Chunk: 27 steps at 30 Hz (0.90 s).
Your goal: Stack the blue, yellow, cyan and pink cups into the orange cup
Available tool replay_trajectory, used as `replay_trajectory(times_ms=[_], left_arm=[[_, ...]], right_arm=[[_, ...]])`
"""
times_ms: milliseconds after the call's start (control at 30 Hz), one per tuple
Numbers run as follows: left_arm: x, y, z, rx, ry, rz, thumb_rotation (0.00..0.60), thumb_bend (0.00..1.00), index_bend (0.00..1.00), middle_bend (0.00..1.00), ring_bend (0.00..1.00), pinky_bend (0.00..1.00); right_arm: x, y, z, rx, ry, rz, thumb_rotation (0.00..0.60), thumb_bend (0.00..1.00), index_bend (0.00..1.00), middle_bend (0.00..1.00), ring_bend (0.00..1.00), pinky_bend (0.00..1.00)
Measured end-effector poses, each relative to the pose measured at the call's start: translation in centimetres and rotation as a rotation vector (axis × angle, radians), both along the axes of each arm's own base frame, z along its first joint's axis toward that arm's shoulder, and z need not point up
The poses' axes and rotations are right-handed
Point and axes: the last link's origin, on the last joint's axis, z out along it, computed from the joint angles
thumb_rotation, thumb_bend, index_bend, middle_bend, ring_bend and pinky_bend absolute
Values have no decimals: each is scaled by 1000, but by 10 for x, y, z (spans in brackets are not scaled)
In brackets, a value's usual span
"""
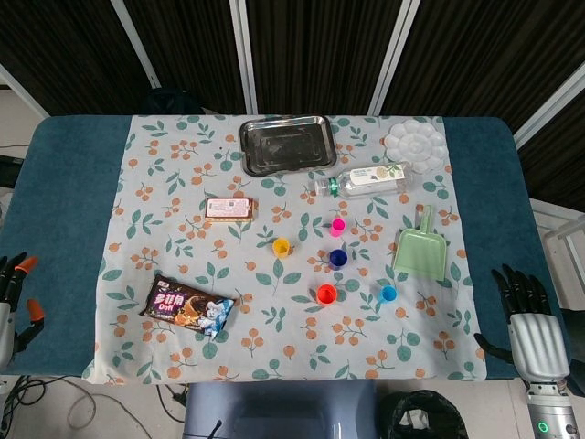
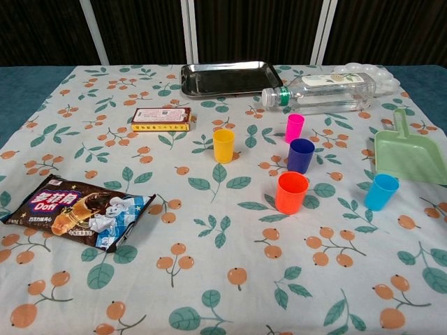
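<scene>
Both hands idled off the table edges, right hand open-fingered, left hand also empty. The small blue plastic cup stood just behind the orange plastic cup; a grasp near its rim seemed wisest.

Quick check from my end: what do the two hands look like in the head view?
Right hand: black fingers, silver-grey back, grey wrist with a small green ring light. Left hand: mostly cut off at the frame edge, dark fingers with orange tips.

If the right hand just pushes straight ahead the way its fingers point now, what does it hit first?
Likely nothing: the right hand points up the bare blue table edge, right of the floral cloth. The green dustpan and cyan cup lie off to its left. Depth is uncertain.
</scene>
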Motion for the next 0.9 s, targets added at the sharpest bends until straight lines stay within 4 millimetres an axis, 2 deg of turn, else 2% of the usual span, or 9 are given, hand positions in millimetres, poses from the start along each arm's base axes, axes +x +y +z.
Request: replay_trajectory(times_ms=[467,600,700,900], left_arm=[[-1,-1,-1,4,-16,18,600,682,142,92,4,14],[-2,0,1,15,-26,25,600,682,142,92,4,14],[-2,0,1,13,-31,25,600,682,142,92,4,14],[1,0,-1,7,-26,15,600,682,142,92,4,14]], right_arm=[[2,1,0,22,-37,11,600,198,0,0,0,13],[5,-2,7,67,-92,20,600,198,0,0,0,13],[9,-12,20,123,-85,39,600,211,18,0,0,13],[28,-52,39,283,-43,68,600,251,67,0,0,13]])
